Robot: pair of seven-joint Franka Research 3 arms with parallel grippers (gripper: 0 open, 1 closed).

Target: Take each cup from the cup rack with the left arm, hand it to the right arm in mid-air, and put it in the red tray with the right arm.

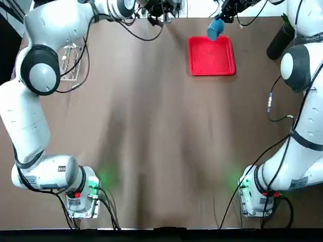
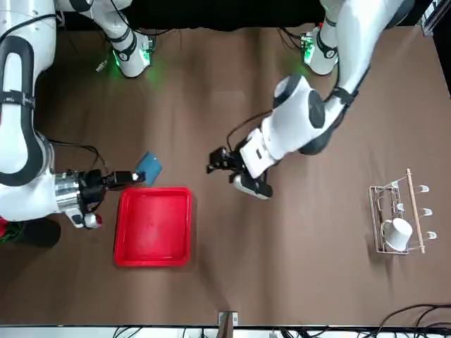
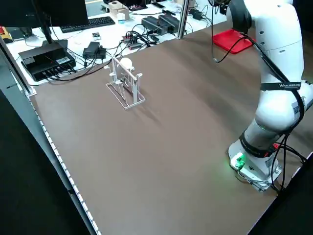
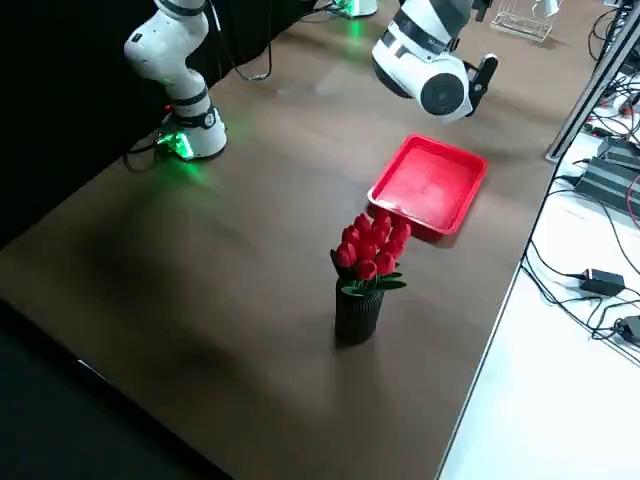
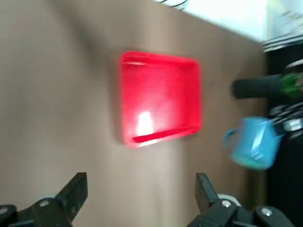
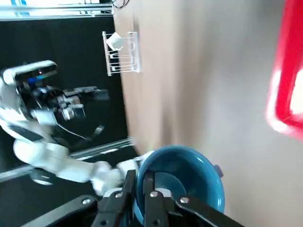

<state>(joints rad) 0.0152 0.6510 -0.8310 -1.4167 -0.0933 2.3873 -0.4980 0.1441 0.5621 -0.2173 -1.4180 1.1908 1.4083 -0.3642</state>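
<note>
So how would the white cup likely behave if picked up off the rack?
The white cup looks rigid, so probably wouldn't squash. Its smooth wall might slip in a loose grip. Being round, it could roll if laid down.

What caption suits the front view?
Right end effector holds the blue mug by the red tray; white mug hangs on the wire rack.
</note>
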